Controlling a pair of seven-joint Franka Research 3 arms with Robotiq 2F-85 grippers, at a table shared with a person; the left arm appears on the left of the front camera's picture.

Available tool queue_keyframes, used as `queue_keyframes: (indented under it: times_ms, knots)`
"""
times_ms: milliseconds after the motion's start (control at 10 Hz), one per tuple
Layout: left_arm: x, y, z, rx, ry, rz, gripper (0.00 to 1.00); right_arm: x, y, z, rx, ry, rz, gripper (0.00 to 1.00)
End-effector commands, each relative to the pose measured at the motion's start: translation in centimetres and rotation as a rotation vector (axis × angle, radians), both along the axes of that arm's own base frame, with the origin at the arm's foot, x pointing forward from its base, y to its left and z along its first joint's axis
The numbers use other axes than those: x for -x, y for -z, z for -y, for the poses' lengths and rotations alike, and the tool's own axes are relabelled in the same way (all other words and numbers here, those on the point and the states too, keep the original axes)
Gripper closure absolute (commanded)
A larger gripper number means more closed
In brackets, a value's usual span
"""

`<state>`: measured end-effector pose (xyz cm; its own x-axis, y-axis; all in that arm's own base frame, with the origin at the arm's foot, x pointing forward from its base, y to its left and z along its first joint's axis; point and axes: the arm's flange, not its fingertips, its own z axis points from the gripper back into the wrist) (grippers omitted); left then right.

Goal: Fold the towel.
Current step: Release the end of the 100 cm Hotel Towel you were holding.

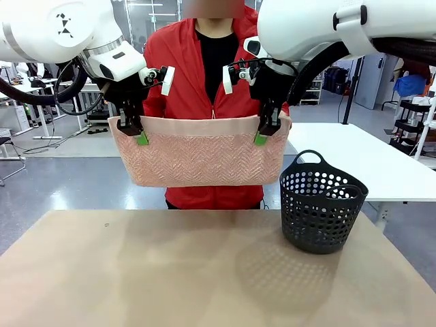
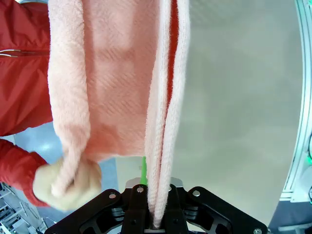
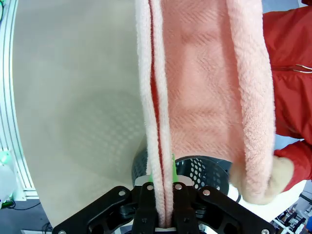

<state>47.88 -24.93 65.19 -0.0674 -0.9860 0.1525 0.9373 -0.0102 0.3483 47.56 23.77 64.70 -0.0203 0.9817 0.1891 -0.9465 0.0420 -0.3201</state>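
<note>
Above table: L hand, R hand clamped on 1 towel; 1 basket.

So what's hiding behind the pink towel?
A person in a red jacket stands behind the towel. It covers their middle in the front view. The left wrist view shows a hand gripping its far edge.

Front camera faces person across table, wrist cameras close above shared towel

Robotics lab: white worktable at right, cables trailing on the far-left floor, wheeled rack far right.
</note>
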Motion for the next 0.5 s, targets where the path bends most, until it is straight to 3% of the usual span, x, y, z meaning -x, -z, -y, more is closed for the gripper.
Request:
queue_keyframes:
  times_ms: [0, 400]
  knots:
    - [-0.01, -0.21, -0.13, 0.001, -0.002, 0.005, 0.98, -0.03, -0.09, 0.14, 0.001, 0.001, 0.003, 1.00]
    - [-0.01, -0.21, -0.13, 0.001, -0.002, 0.005, 0.98, -0.03, -0.09, 0.14, 0.001, 0.001, 0.003, 1.00]
